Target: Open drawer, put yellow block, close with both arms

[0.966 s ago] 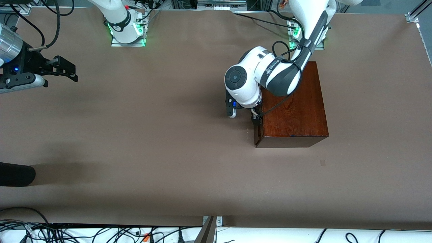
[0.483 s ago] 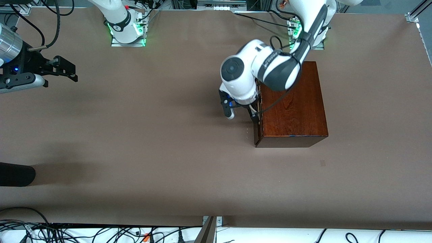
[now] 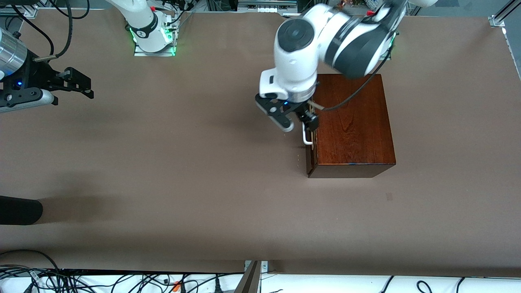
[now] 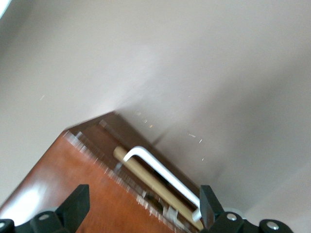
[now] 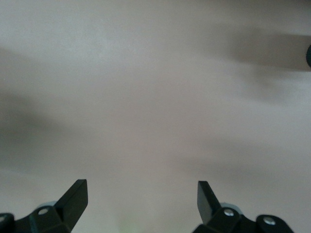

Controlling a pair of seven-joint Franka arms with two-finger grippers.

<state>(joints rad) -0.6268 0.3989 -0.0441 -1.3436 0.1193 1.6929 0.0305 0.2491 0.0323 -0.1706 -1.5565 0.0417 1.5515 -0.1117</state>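
The right gripper (image 3: 77,83) hangs over the bare table (image 3: 163,162) at the right arm's end, well apart from everything else. Its fingers (image 5: 73,196) are spread and hold nothing; under them the right wrist view shows only the brown table surface. This arm waits, probably so that it does not disturb the work at the box.

The left gripper (image 3: 295,118) is in the air over the edge of the box (image 3: 354,122), just above the drawer (image 3: 311,156). Its fingers (image 4: 77,206) are released and wide apart, with nothing between them. In the left wrist view the white handle (image 4: 160,170) lies below the gripper, between the two fingers but clearly lower, so they do not touch it. The gripper is turned, which I judge lets the wrist camera look down on the drawer front.

The drawer is almost shut: only a thin pale strip (image 4: 146,177) of its wood shows between the dark front and the box. The handle stands out from the front toward the right arm's end of the table, which is the direction a pull or a push must follow.

The yellow block is in no view. I cannot tell if it is inside the drawer or somewhere off the table, so it is not sure which step this is. If the drawer must still close fully, the small gap is what remains.
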